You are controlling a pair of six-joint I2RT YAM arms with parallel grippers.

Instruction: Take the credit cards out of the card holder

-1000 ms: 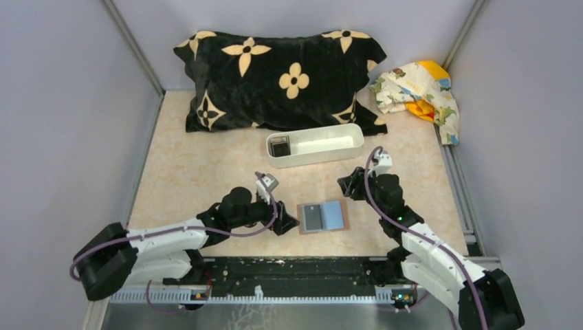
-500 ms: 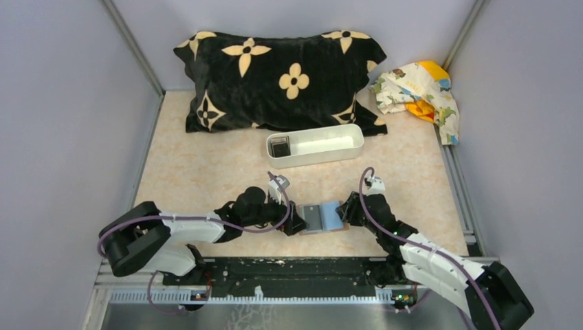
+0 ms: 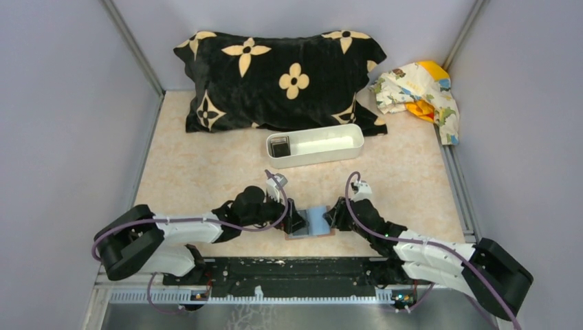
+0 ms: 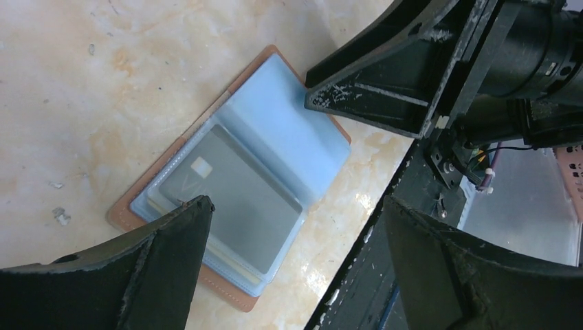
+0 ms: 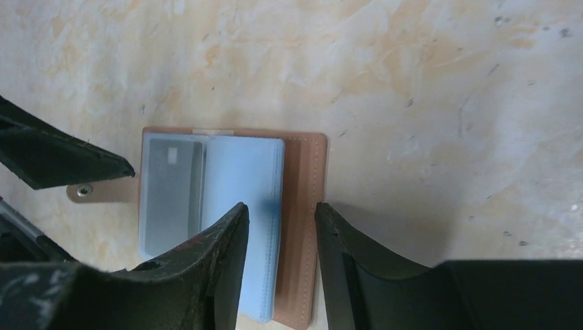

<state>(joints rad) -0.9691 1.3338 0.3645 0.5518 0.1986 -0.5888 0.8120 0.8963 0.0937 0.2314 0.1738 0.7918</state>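
The card holder (image 3: 315, 220) lies open near the table's front edge, brown at the rim and light blue inside (image 4: 289, 130) (image 5: 244, 172). A dark grey credit card (image 4: 234, 199) (image 5: 170, 192) sits in its left pocket, with a tan edge showing under it. My left gripper (image 3: 294, 221) (image 4: 297, 203) stands wide open over the holder's left end, one finger above the card's corner. My right gripper (image 3: 332, 214) (image 5: 282, 206) is open, its jaws straddling the holder's right edge with the blue leaf and brown rim between them. Whether the fingers touch it I cannot tell.
A long white tray (image 3: 323, 157) stands behind the holder with a dark card (image 3: 279, 146) in its left end. A black flowered pillow (image 3: 282, 75) fills the back, a patterned cloth (image 3: 419, 89) the back right corner. A black rail (image 3: 295, 268) runs just in front of the holder.
Both arms have closed in on the card holder, the left from the left, the right down from behind. The right jaws have narrowed a little. The holder has slid slightly left.
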